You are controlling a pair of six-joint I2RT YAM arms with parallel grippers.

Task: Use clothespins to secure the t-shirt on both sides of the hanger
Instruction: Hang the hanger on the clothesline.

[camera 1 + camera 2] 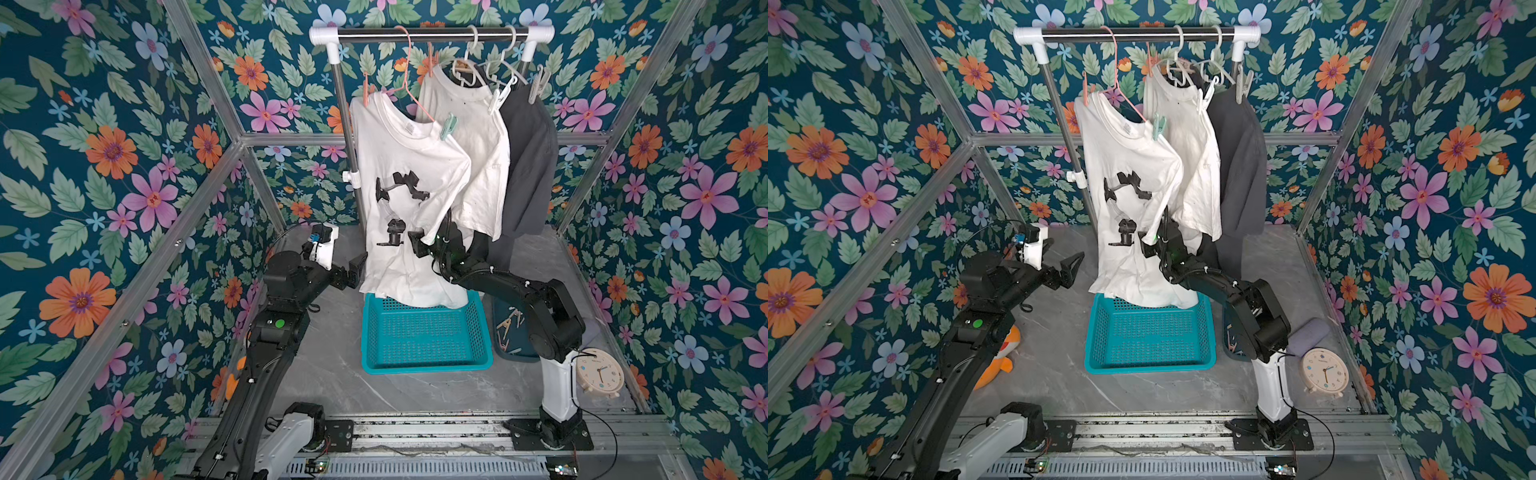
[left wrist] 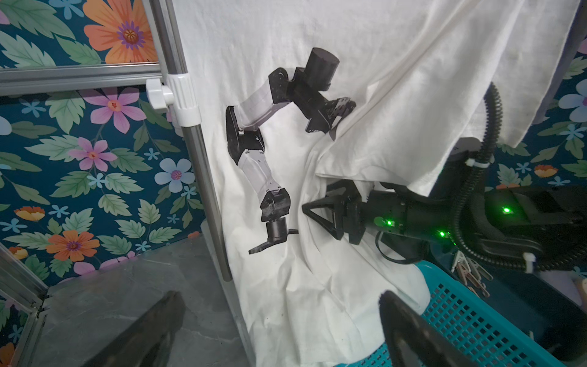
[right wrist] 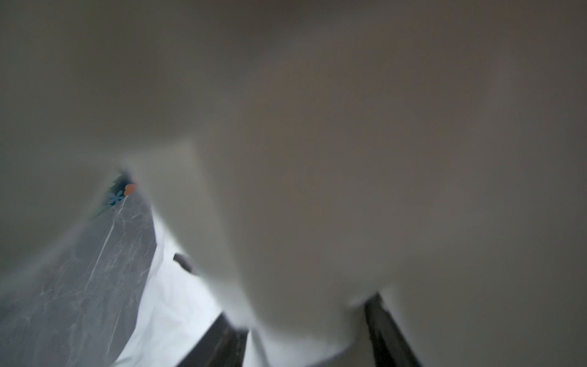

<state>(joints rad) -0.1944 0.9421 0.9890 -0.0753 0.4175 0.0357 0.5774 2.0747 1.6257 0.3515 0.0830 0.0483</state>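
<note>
1. The white T-shirt (image 1: 409, 195) with the robot print is hung on a pink hanger (image 1: 420, 106), right in front of both sets of jaws.
2. A pink clothespin (image 1: 365, 92) and a mint green clothespin (image 1: 448, 126) are seen clipped on its two shoulders, high above the jaws. Both sides look pinned, so the job is judged nearly done.
3. The left gripper (image 1: 353, 272) is held wide open with nothing in it, just beside the shirt's edge.
4. The right gripper (image 2: 317, 198) is tucked under the sleeve. Its jaws are set partway apart, with white cloth between them. Whether the cloth is pinched cannot be told.
5. Spare clothespins (image 2: 470, 276) are seen low down, behind the right jaws, beside the teal basket (image 1: 424, 368).
6. A clothespin is likely light, hard and smooth, so it may slip. It should be squeezed at its two tail ends, so that its mouth is opened. The shirt is soft and floppy.
7. The clipped pins are shown only in both top views. The right jaws under the sleeve are shown best by the left wrist view. Little but blurry cloth is shown by the right wrist view.
</note>
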